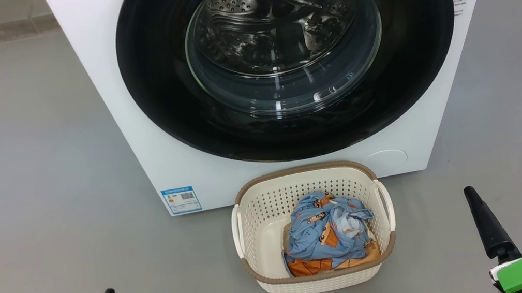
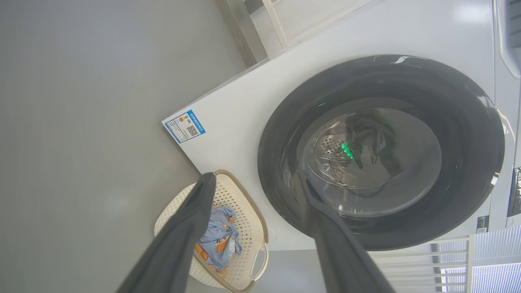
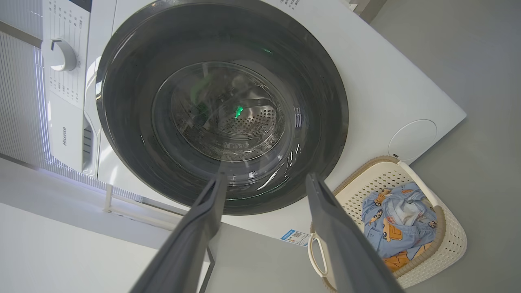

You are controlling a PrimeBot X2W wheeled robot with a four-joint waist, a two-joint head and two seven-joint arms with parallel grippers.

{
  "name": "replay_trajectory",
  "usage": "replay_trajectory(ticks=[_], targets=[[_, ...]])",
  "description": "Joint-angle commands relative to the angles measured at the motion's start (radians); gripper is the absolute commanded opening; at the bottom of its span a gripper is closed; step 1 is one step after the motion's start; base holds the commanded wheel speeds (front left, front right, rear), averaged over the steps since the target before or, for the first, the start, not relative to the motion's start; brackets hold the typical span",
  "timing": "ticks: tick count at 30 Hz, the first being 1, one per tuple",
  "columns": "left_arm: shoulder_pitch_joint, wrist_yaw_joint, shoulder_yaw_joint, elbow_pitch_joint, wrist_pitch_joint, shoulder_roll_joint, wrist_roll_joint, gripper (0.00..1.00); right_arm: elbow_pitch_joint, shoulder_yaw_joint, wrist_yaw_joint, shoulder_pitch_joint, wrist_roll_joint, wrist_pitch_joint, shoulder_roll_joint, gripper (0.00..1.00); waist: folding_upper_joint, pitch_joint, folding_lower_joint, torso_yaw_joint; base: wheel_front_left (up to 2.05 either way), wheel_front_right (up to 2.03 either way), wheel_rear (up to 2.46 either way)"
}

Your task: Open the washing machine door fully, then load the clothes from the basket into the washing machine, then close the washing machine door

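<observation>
The washing machine (image 1: 114, 107) stands white and boxy straight ahead. Its round black door (image 1: 161, 78) is shut, and the steel drum shows through the glass window. On the floor right in front sits the cream basket (image 1: 302, 170), holding the light blue and orange clothes (image 1: 327, 233). My left gripper (image 2: 255, 181) is open and empty, low at the left and well short of the basket. My right gripper (image 3: 265, 178) is also open and empty, low at the right, with one dark finger (image 1: 485, 223) standing to the right of the basket.
Grey floor (image 1: 20, 179) spreads on both sides of the machine. A blue label (image 1: 181, 200) sits at the machine's lower left front, and a round white cover (image 1: 386, 158) at its lower right. The control dial (image 3: 61, 55) is on the top panel.
</observation>
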Motion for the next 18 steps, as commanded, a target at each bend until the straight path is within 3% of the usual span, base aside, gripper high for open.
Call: replay_trajectory(ticks=[1,18], targets=[[-0.02,0.009,0.008,-0.036,-0.013,0.019,0.048,1.0,-0.037,0.018,0.0,-0.024,-0.043,-0.014,-0.021,1.0,0.0,0.0,0.0,0.0,0.0,0.0,0.0],[-0.002,0.049,-0.03,-0.059,-0.063,0.024,0.384,1.0,-0.015,0.07,-0.001,-0.019,-0.318,-0.063,-0.066,1.0,0.0,-0.001,0.0,-0.001,0.0,0.0,0.0]])
